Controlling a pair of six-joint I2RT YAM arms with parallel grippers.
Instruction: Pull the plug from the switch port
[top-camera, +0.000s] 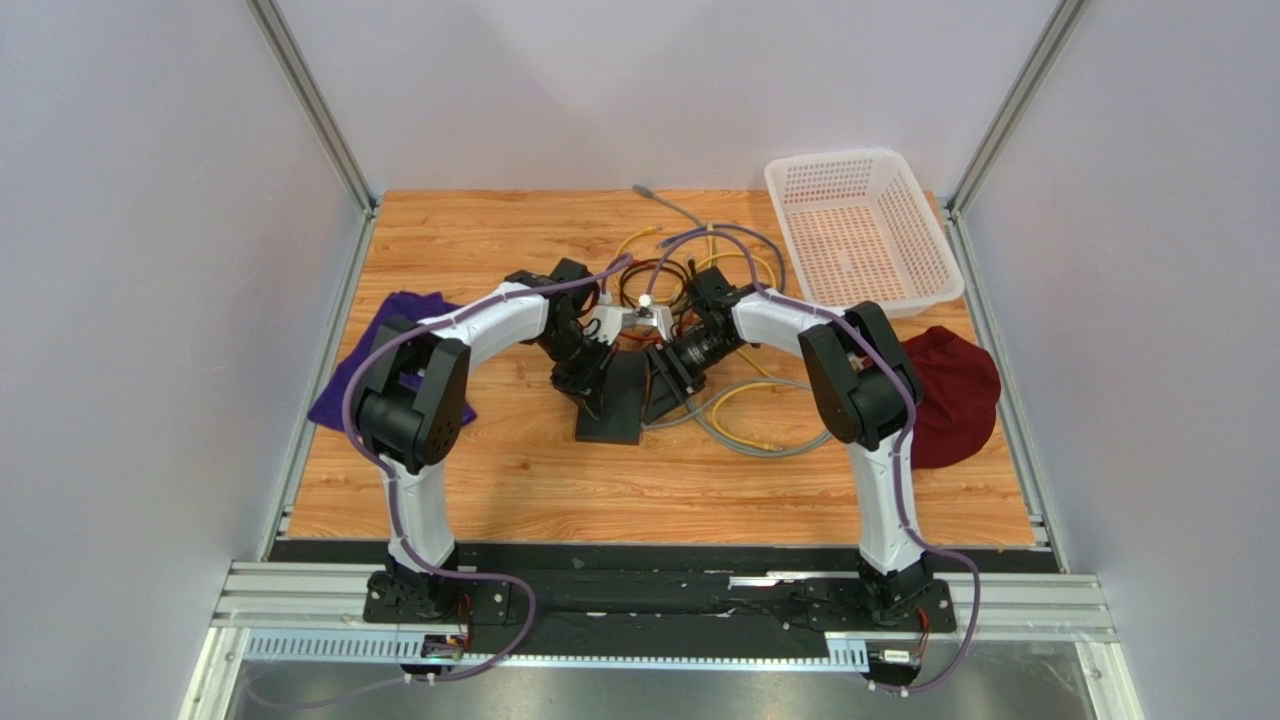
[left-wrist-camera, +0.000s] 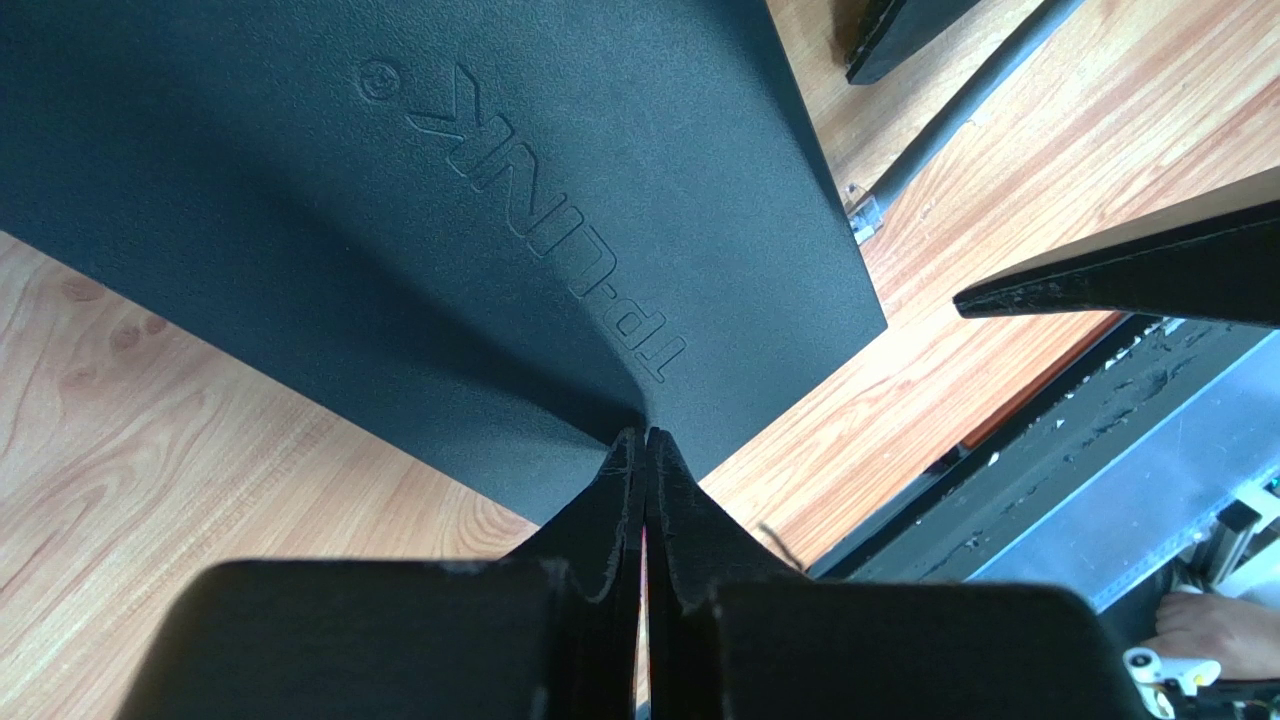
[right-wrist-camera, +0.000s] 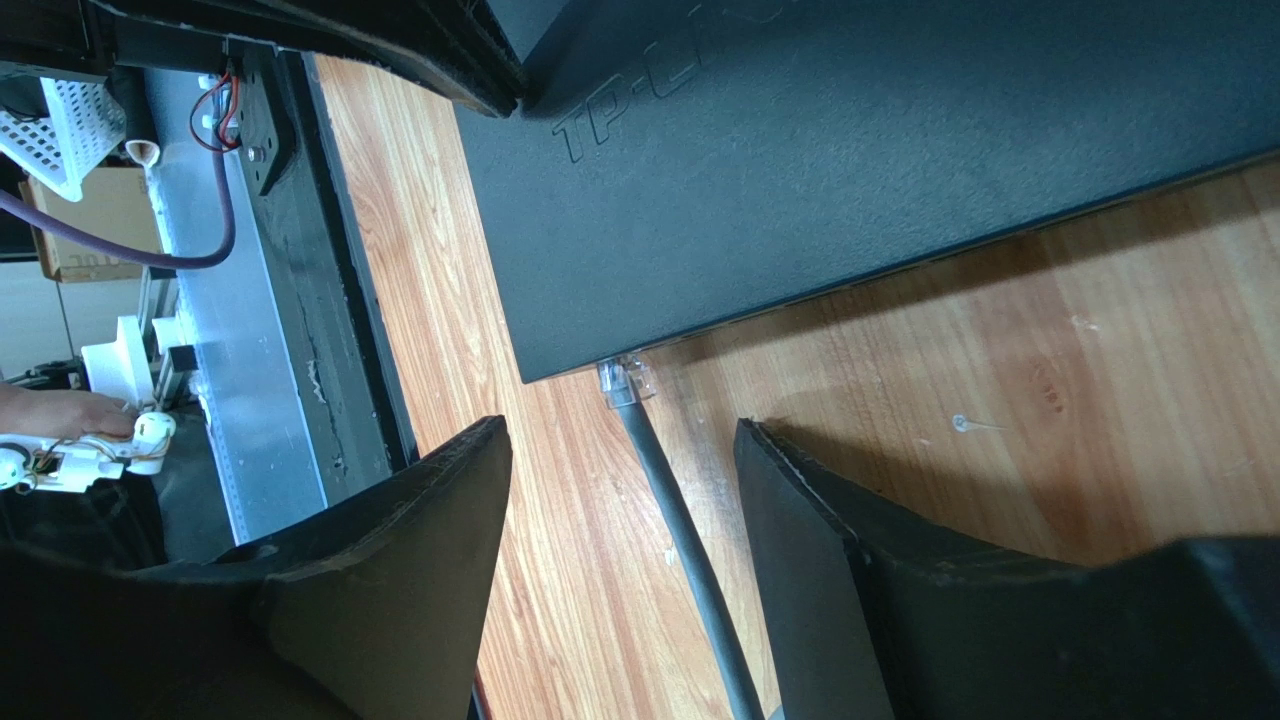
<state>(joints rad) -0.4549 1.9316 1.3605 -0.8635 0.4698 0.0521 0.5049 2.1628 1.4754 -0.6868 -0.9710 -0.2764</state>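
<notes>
1. Left end effector (left-wrist-camera: 646, 440) closed, its tips pressed together against the top of the switch (left-wrist-camera: 376, 225) near a corner.
2. Right end effector (right-wrist-camera: 619, 438) open; I see its fingers on either side of the grey cable (right-wrist-camera: 684, 540), not touching it.
3. Plug (right-wrist-camera: 627, 375) seated in the switch's edge; the switch lies flat mid-table (right-wrist-camera: 977, 375).

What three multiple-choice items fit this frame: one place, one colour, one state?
1. Where on the table is the white basket? A far left corner; B far right corner; C near edge, centre.
2. What colour is the cable plugged into the switch? A grey; B yellow; C red.
3. How is the right gripper? A shut on the cable; B out of view; C open, straddling the cable.
Key: 1 B, the top view shows it at the far right. 2 A, the right wrist view shows a grey cable entering the switch's edge. 3 C, gaps show on both sides of the cable.
</notes>
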